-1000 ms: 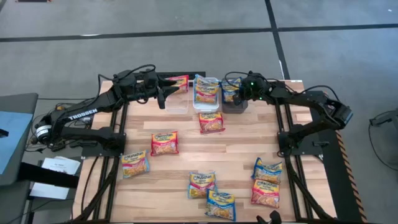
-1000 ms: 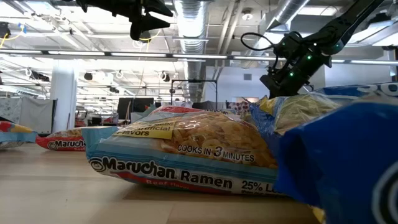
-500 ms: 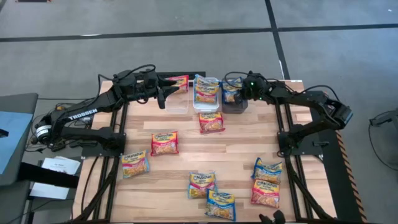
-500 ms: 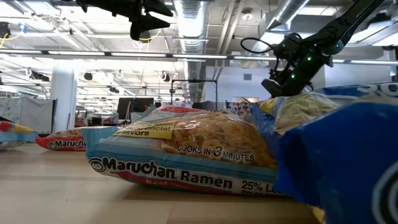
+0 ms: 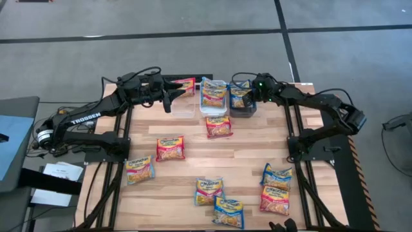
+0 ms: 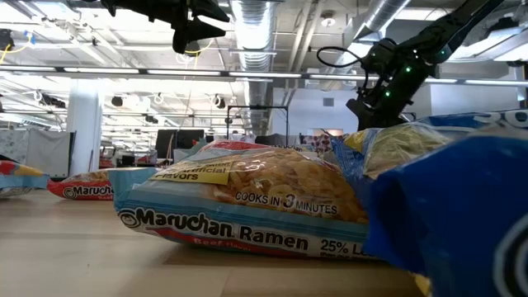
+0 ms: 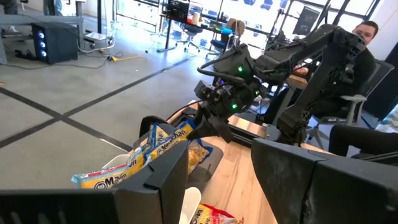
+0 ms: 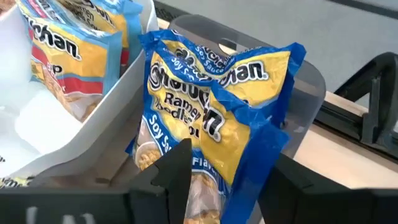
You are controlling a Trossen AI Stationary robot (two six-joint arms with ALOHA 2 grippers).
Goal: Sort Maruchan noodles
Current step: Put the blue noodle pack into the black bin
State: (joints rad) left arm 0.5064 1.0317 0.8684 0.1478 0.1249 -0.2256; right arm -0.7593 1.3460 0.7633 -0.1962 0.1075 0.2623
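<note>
Far edge: three bins point(image 5: 214, 106) side by side, a packet in each
Right bin: right gripper point(image 5: 248, 98) over it, part open at a packet point(image 5: 239, 97)
Left bin: left gripper point(image 5: 168, 98) above it
Table point(image 5: 187, 167): seven packets scattered

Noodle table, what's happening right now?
Two-arm ramen sort, midway. The right gripper is at the dark-grey bin at the table's far edge, with a blue soy sauce packet standing tilted in it; whether the fingers are gripping it is unclear. The left gripper hangs open above the clear bin. The white bin holds packets; seven more lie loose on the table.
</note>
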